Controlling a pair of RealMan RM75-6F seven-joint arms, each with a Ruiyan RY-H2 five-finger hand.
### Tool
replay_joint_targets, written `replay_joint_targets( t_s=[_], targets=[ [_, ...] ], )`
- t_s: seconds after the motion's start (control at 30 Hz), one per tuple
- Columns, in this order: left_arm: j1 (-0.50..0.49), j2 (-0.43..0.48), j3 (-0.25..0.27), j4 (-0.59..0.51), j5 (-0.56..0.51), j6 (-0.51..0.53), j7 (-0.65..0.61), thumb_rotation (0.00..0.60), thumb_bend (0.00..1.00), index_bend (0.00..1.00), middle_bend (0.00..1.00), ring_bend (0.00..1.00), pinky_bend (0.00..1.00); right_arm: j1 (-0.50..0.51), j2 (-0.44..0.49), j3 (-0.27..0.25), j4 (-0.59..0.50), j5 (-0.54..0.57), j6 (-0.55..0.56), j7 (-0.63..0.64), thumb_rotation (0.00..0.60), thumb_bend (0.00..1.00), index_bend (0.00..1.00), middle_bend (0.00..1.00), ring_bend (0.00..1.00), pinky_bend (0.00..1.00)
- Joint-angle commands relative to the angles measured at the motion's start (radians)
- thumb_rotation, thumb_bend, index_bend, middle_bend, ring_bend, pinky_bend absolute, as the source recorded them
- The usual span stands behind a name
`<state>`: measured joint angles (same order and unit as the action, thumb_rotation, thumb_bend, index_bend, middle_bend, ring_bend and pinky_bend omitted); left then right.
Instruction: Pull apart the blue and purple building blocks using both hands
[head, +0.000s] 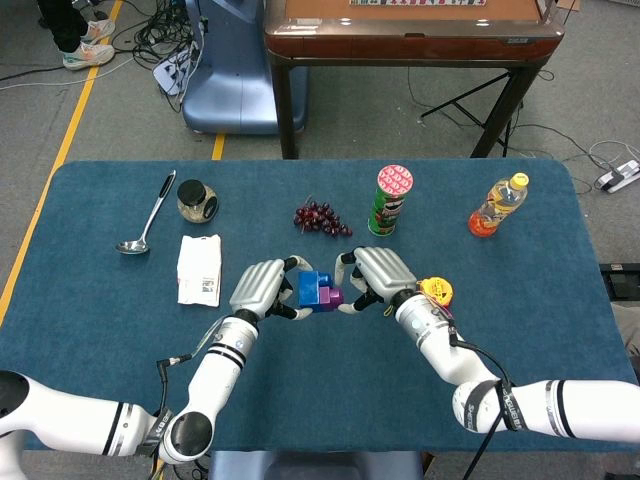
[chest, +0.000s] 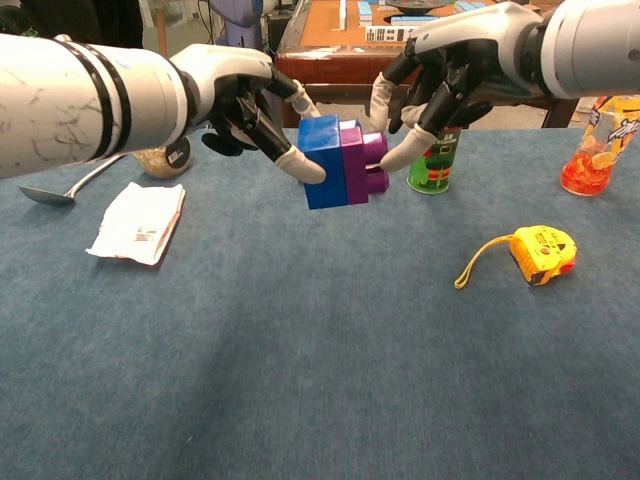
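The joined blue block (chest: 325, 160) and purple block (chest: 362, 160) hang in the air above the blue table (chest: 300, 380). My left hand (chest: 240, 95) grips the blue block from the left side. My right hand (chest: 450, 70) has come in from the right, and its thumb and a fingertip (chest: 381, 100) just reach the purple block. In the head view the blue block (head: 312, 288) and purple block (head: 331, 295) sit tightly between the left hand (head: 262, 288) and the right hand (head: 378, 272). The two blocks are still stuck together.
A green chips can (head: 391, 200) and grapes (head: 320, 217) stand just behind the hands. A yellow tape measure (chest: 542, 252) lies under the right wrist. An orange bottle (head: 497, 205) is at the far right. A white packet (head: 199, 269), a jar (head: 196, 200) and a ladle (head: 145, 220) lie at the left.
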<state>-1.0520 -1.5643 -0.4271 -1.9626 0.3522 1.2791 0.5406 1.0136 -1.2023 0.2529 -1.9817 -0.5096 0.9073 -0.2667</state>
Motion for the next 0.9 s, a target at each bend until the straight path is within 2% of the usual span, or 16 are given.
replay_joint_targets(
  t_s=[0.03, 0.57, 0.9],
  targets=[
    [-0.002, 0.000, -0.002, -0.001, -0.002, 0.000, 0.001, 0.600, 0.48, 0.56, 1.00, 1.00, 1.00, 0.002, -0.003, -0.001, 0.001, -0.001, 0.001, 0.001, 0.600, 0.00, 0.55, 1.00, 1.00, 1.00],
    [-0.010, -0.008, -0.001, 0.001, -0.002, 0.006, 0.008, 0.600, 0.48, 0.57, 1.00, 1.00, 1.00, 0.012, -0.026, -0.004, 0.010, -0.005, 0.025, 0.002, 0.600, 0.00, 0.55, 1.00, 1.00, 1.00],
    [-0.027, -0.056, 0.002, 0.021, 0.015, 0.093, 0.050, 0.600, 0.48, 0.59, 1.00, 1.00, 1.00, 0.010, -0.036, -0.003, 0.006, -0.008, 0.043, 0.001, 0.600, 0.00, 0.55, 1.00, 1.00, 1.00]
  ],
)
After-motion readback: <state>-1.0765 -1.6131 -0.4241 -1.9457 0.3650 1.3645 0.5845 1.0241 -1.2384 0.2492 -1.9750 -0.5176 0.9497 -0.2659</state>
